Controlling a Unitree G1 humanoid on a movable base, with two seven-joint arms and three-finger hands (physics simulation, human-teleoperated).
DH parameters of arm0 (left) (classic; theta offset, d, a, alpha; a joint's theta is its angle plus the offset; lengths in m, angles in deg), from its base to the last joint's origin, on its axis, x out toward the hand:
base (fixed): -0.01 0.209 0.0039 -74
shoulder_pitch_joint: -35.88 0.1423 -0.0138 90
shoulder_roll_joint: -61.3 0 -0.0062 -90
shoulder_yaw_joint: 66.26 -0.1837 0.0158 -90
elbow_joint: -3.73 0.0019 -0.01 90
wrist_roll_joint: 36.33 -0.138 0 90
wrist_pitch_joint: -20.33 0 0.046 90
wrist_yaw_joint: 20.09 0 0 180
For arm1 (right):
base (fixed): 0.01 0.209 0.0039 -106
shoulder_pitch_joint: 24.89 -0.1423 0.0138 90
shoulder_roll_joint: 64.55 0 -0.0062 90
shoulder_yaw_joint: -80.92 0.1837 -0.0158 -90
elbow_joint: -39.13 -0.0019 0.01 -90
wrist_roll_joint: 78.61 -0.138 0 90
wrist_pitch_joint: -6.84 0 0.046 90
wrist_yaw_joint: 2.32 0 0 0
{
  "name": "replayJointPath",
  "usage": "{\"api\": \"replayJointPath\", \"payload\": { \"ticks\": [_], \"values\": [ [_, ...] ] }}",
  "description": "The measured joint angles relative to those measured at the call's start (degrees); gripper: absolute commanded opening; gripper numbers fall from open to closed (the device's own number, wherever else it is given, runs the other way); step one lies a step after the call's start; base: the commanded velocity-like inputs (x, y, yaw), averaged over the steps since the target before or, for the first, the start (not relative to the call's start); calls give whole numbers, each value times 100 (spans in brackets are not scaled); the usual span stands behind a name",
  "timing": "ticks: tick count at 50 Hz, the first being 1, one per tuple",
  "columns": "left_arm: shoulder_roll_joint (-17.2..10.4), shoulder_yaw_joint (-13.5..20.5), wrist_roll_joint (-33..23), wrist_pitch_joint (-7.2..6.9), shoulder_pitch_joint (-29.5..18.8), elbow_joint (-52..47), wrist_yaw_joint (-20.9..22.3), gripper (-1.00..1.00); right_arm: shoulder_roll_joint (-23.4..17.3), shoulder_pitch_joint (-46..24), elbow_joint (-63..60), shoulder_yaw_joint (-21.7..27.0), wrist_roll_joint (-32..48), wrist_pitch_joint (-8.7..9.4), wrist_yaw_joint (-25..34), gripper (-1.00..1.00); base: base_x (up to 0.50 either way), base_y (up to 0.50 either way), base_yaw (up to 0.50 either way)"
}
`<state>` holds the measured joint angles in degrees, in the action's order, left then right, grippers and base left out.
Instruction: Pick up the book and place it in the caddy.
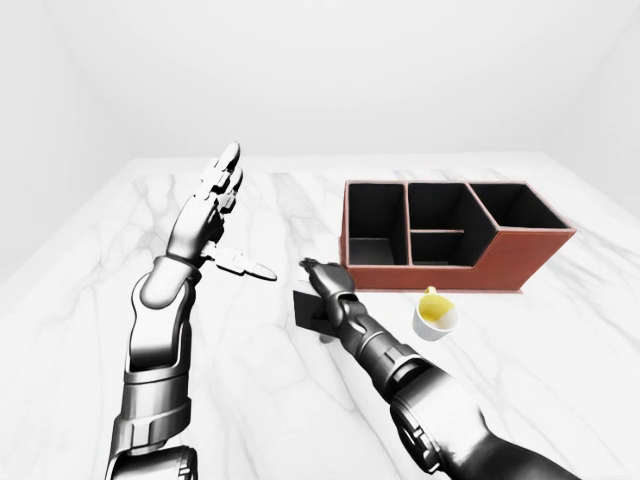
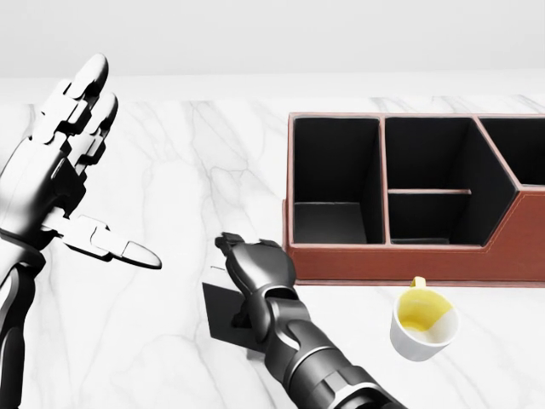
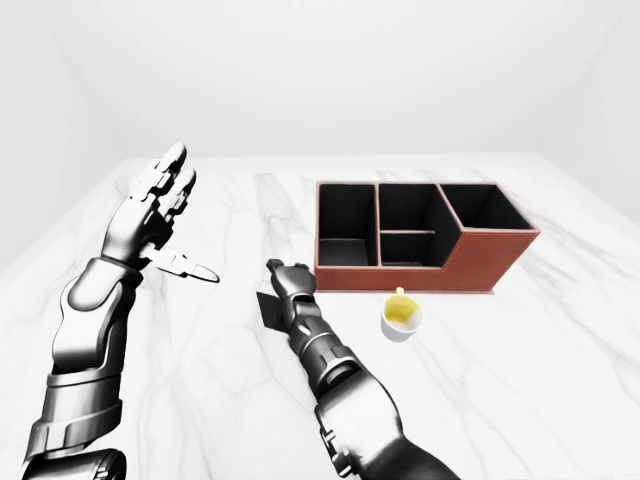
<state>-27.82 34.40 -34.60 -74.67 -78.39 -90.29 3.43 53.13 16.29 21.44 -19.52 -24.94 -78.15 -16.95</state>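
The thin, flat black book (image 2: pixel 228 308) lies on the white marble-patterned tabletop (image 2: pixel 170 170), low in the head view, to the left of the brown leather-look caddy (image 2: pixel 409 260) and near its left end. The caddy's dark compartments are empty; the nearest one sits just up and right of the book.

The dark metal right hand (image 2: pixel 254 266) is directly over the book's upper right part, knuckles up, with its fingers (image 2: pixel 232 244) curled downward and toward the view's left. Whether the fingertips touch the cover or have any edge of it cannot be told; the hand hides the contact zone. Judgement: the grasp is being attempted, not yet secured, since the book lies flat on the table.

The silver left hand (image 2: pixel 64 145) is raised well apart at the view's left, fingers spread and pointing up, thumb stuck out sideways, holding nothing.

The book's long axis cannot be read with the hand and forearm across it; only its left portion shows. The right hand is plainly the nearer one. A flat book offers little to pinch, so the fingers likely need an edge, and the exposed left edge is the candidate.

A white cup with a yellow inside (image 2: pixel 423 322) stands just below the caddy's near wall, beside the likely carrying path.
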Motion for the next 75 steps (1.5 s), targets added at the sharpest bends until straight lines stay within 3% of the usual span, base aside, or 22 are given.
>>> {"api": "replayJointPath", "payload": {
  "ticks": [1, 2, 29, 46, 59, 75],
  "values": [
    [0, 1, 2, 0, 4, -4, 1, 100, -6, -2, 3, -54, 49, 0, 25, -55, 0, 0, 1],
    [0, 3, 5, 0, 8, -7, 1, 100, -7, -5, 9, -78, 75, -1, 44, -100, 0, 0, 1],
    [-35, 80, 108, 0, 120, -120, 27, 100, 76, -30, 109, 215, 446, -1, 99, -100, 0, 0, 0],
    [-24, 64, 98, 0, 125, -111, 29, 100, -19, 285, -436, 204, 951, -2, 188, -100, 0, 0, 0],
    [-3, 39, 69, 0, 126, -44, 27, 100, -296, 1098, -2076, -15, 1360, -1, 1047, -100, 0, 0, 0],
    [32, 12, 23, 0, 152, -74, 17, 100, -390, 2084, -4690, -226, 1814, -1, 2500, -100, 0, 0, 0]
  ]
}}
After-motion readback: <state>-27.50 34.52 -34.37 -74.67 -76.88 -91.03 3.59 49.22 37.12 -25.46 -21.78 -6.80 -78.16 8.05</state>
